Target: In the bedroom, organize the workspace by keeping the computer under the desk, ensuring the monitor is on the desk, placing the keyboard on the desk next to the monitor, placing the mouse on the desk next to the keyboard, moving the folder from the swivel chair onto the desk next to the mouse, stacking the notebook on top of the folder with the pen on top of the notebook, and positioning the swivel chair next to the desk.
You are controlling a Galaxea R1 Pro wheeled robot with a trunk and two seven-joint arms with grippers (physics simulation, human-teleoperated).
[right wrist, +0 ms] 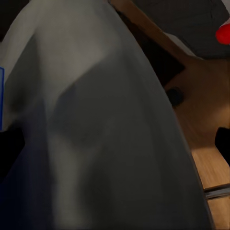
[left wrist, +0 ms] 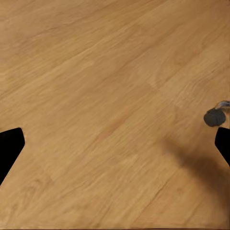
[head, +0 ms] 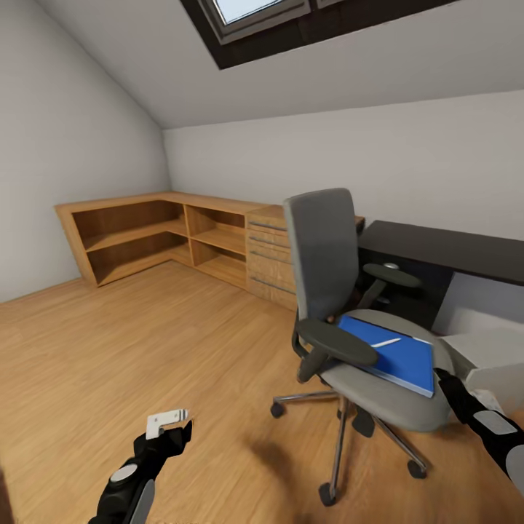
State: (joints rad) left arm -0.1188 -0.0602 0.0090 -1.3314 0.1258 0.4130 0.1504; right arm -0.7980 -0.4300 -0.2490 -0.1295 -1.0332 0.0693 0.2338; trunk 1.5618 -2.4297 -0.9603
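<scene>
The grey swivel chair stands on the wood floor in front of the dark desk. A blue folder lies flat on its seat, with a thin white pen-like stick on top. My right gripper is at the seat's right edge beside the folder. In the right wrist view the grey seat is very close, a blue sliver shows at the edge, and the gripper is open. My left gripper hangs low over bare floor, open and holding nothing.
A pale grey box sits on the floor under the desk's right part. Wooden corner shelves and a drawer unit line the far wall. A chair caster is near my left gripper. Open floor lies to the left.
</scene>
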